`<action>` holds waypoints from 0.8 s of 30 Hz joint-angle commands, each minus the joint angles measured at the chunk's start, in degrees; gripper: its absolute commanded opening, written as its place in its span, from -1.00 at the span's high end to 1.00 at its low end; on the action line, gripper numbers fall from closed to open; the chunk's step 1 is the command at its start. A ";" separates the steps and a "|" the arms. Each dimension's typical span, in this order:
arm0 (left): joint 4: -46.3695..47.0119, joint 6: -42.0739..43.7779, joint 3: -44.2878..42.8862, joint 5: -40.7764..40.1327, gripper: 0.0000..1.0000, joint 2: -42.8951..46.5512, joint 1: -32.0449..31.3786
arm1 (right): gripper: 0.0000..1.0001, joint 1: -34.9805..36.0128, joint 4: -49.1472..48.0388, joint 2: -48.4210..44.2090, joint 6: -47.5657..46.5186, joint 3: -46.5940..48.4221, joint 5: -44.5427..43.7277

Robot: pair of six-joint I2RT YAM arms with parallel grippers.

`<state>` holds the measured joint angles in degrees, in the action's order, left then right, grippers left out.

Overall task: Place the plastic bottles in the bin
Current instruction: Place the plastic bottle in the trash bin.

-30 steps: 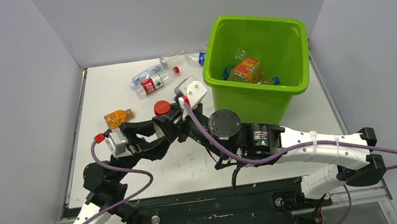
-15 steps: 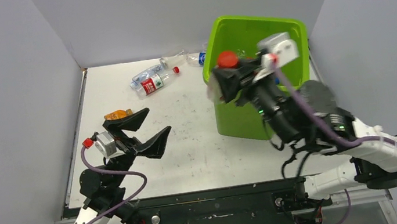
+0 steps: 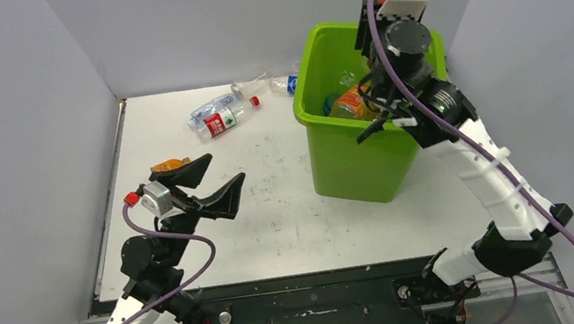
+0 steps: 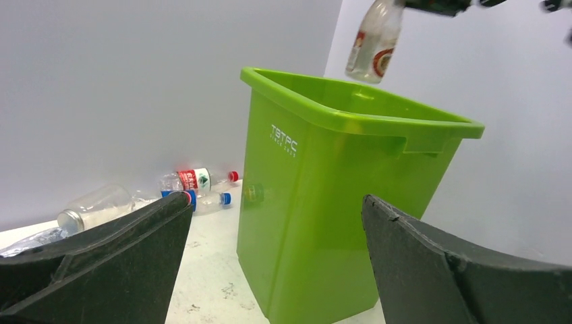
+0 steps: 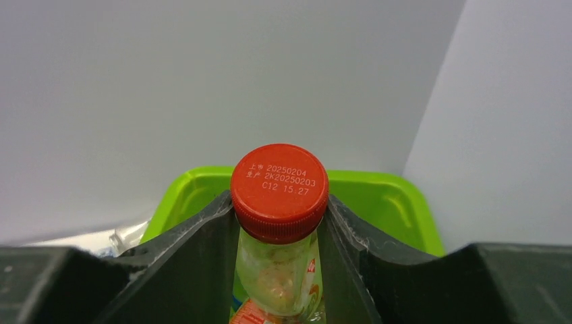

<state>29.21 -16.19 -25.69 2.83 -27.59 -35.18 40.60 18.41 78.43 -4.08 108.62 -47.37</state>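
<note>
From above, the left gripper (image 3: 222, 172) hovers over the left side of the white table (image 3: 291, 212), its two black fingers spread wide with nothing between them; an orange bottle (image 3: 167, 167) lies just behind them. Near the far edge lie a red-labelled bottle (image 3: 223, 120), a clear bottle (image 3: 208, 107) touching it, and a blue-capped bottle (image 3: 286, 85) close to the lime-green bin (image 3: 351, 161). The bin stands on the right side of the table with an orange-labelled bottle (image 3: 352, 102) and others inside. The right arm (image 3: 478, 160) reaches up over the bin's far rim; its fingers are hidden behind the wrist. In the left wrist view, the wide-open fingers (image 4: 101, 270) frame the bin's wall, and a clear bottle with a red label hangs neck-up above the bin's opening, gripped at its top by a black tool at the frame's edge. In the right wrist view, the right gripper (image 5: 279, 202) is closed narrowly on the neck of this red-capped bottle (image 5: 280, 192), a finger touching each side just under the cap, with the bin's green rim beyond it.
</note>
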 commanded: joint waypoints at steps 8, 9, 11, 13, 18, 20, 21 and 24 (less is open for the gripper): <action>-1.90 -0.33 -2.66 -6.83 -0.92 1.80 -0.59 | 0.89 -19.54 1.51 0.58 27.93 -10.92 32.38; -2.42 -0.48 -2.88 -7.91 -0.93 1.77 -0.58 | 0.89 -19.50 0.56 -0.21 28.24 -12.96 32.90; -3.53 -0.60 -3.36 -9.64 -0.92 1.75 -0.57 | 0.89 -19.55 -0.48 -1.09 28.49 -16.48 34.25; -4.75 -0.60 -3.68 -11.43 -0.92 1.46 -0.60 | 0.89 -19.53 -0.29 -0.98 28.02 -17.87 35.42; -8.34 0.47 -4.64 -17.93 -0.93 0.99 -0.59 | 0.89 -19.51 1.09 -1.74 27.20 -21.28 36.68; -11.80 0.40 -5.44 -25.09 -0.93 0.26 -0.59 | 0.82 -19.51 0.98 -2.97 27.10 -22.65 36.97; -13.66 0.44 -6.27 -28.59 -0.92 -0.14 -0.57 | 0.74 -19.53 0.91 -3.66 27.03 -23.22 36.99; -19.07 1.39 -9.24 -32.15 -0.92 -2.15 -0.59 | 0.62 -19.55 2.37 -4.39 26.79 -23.11 37.34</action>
<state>17.61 -15.99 -29.45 -19.44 -27.62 -35.55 20.95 18.06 76.20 22.13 86.24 -12.51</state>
